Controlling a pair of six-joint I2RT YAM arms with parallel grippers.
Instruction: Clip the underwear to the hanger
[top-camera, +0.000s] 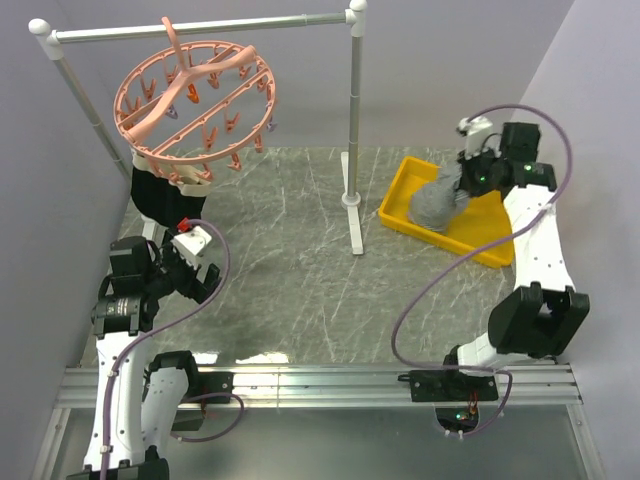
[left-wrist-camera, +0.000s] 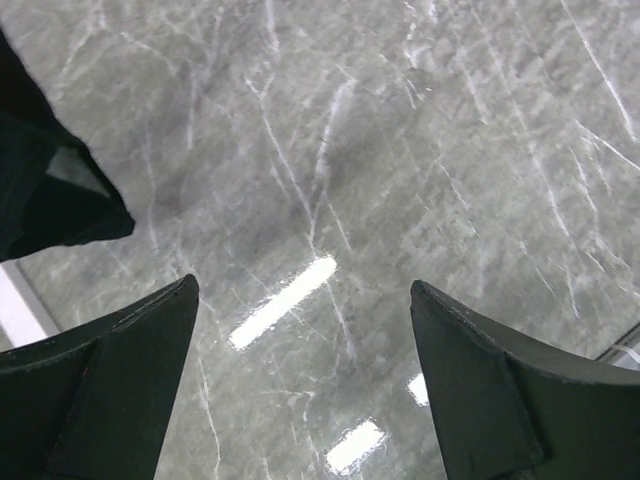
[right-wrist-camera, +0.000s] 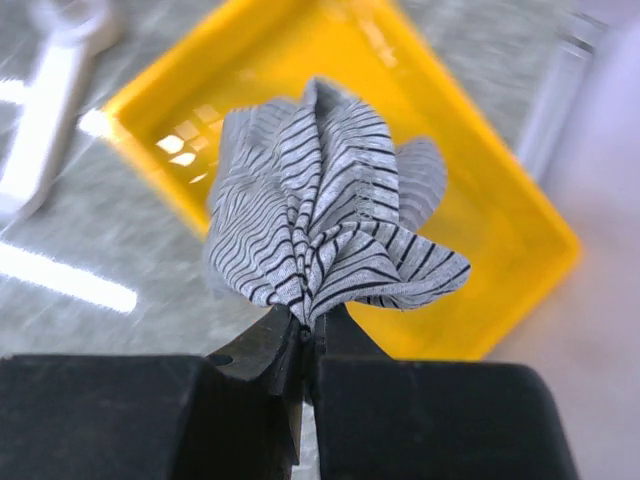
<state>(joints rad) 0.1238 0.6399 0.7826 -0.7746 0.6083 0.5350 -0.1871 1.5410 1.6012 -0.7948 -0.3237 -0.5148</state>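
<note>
The grey striped underwear (right-wrist-camera: 320, 200) is bunched up and pinched between the tips of my right gripper (right-wrist-camera: 308, 322), which is shut on it above the yellow tray (right-wrist-camera: 500, 230). From above, the underwear (top-camera: 436, 198) hangs as a grey lump over the tray (top-camera: 405, 188), with the right gripper (top-camera: 466, 178) at its upper right. The salmon-pink hanger (top-camera: 195, 95) with its dangling clips hangs tilted from the rail at the far left. My left gripper (left-wrist-camera: 303, 290) is open over bare marble, low at the left (top-camera: 190, 245).
A grey metal rail (top-camera: 200, 27) on two posts spans the back; its right post and white foot (top-camera: 353, 200) stand between the hanger and the tray. A dark garment (top-camera: 160, 195) hangs under the hanger, seen also as dark cloth (left-wrist-camera: 50, 190) left of my left fingers.
</note>
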